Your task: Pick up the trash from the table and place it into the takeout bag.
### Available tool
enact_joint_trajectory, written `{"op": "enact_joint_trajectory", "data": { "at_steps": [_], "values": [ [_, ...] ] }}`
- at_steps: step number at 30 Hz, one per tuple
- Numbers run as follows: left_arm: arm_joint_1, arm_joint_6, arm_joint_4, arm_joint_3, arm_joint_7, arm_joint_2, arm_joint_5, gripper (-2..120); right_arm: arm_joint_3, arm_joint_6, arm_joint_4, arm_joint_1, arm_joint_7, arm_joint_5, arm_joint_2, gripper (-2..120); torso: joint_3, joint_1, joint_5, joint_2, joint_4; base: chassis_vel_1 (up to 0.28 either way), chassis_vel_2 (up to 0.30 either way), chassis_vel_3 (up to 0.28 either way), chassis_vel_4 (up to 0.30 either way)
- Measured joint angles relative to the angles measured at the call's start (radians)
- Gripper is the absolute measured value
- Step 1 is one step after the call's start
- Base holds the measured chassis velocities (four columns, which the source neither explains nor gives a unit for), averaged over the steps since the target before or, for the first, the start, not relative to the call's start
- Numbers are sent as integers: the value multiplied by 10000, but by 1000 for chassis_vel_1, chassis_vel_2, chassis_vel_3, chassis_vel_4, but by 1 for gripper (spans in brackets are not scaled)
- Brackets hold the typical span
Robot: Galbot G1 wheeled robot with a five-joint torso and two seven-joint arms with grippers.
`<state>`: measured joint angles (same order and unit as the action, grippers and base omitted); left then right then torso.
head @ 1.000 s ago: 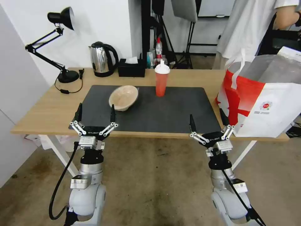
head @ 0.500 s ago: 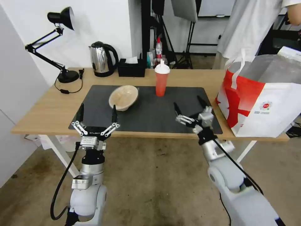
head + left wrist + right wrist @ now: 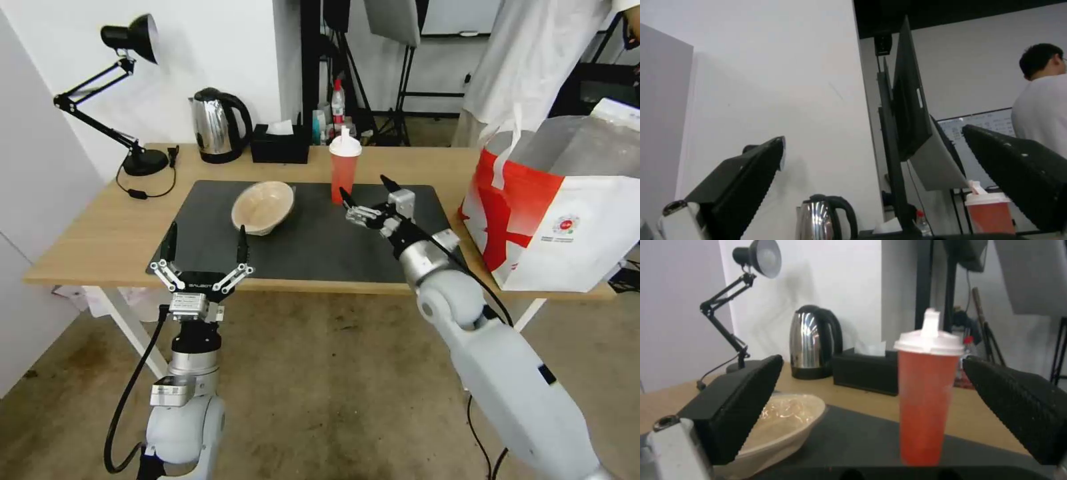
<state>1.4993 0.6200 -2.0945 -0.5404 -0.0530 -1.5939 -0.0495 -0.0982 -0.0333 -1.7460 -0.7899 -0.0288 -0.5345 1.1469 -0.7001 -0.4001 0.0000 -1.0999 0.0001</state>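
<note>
Even, bright room light on my head feed; soft shadows. Wrist feeds softer, kettle (image 3: 814, 340) glinting, near fingers blurred.

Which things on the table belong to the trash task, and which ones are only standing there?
For the task: red cup, beige bowl, takeout bag, right gripper open beside the cup.
Only standing there: kettle, tissue box, desk lamp.

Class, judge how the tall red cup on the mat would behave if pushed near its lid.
The red cup is tall and narrow, so it would probably tip rather than slide. Its smooth, possibly thin plastic wall may slip or flex in the right end effector.
</note>
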Motion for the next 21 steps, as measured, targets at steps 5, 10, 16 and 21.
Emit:
{"op": "enact_joint_trajectory", "data": {
  "at_steps": [5,10,16,21],
  "values": [
    [75,59,-12,-9,4,-1,1,100,299,-170,499,474,12,-142,45,100,0,0,0,0,-2,0,0,0,0],
    [106,123,-13,-8,5,-2,2,100,569,-270,1028,963,77,-215,88,100,2,1,-1,0,-1,0,0,0,0],
    [117,138,-15,-5,8,-2,2,100,749,-270,1498,1339,233,-214,170,100,2,1,-1,0,-1,0,0,0,0],
    [127,149,-15,-7,10,-2,5,100,866,-260,1807,1557,317,-207,255,100,1,0,-1,0,-1,0,0,0,0]
  ]
}}
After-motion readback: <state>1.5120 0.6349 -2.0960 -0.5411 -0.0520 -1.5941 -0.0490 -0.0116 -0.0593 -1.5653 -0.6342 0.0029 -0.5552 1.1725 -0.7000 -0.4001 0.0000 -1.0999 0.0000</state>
